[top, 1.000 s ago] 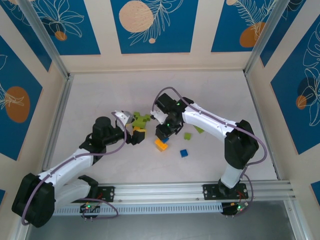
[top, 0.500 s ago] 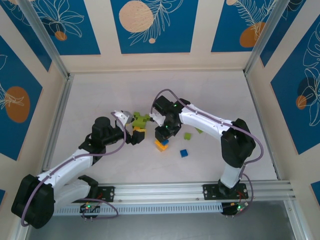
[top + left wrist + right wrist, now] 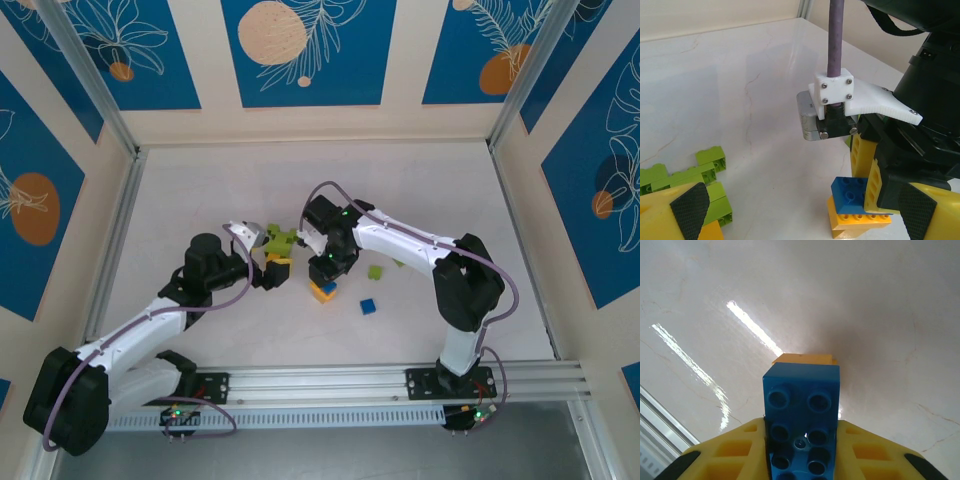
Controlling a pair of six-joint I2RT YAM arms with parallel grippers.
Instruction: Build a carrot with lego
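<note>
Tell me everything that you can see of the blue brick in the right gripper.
The blue brick is a small, glossy plastic lego piece with round studs on its upper face, two across. The right gripper is shut on it, a yellow finger on each side. It sits studs-up over an orange brick on the white table, seemingly touching it.

The blue brick [image 3: 801, 410] runs off the right wrist view's bottom edge and hides all but a sliver of the orange brick [image 3: 802, 359]. From above, the right pincer [image 3: 324, 278] partly covers both; a left finger [image 3: 687, 207] masks some green bricks [image 3: 707, 162].
</note>
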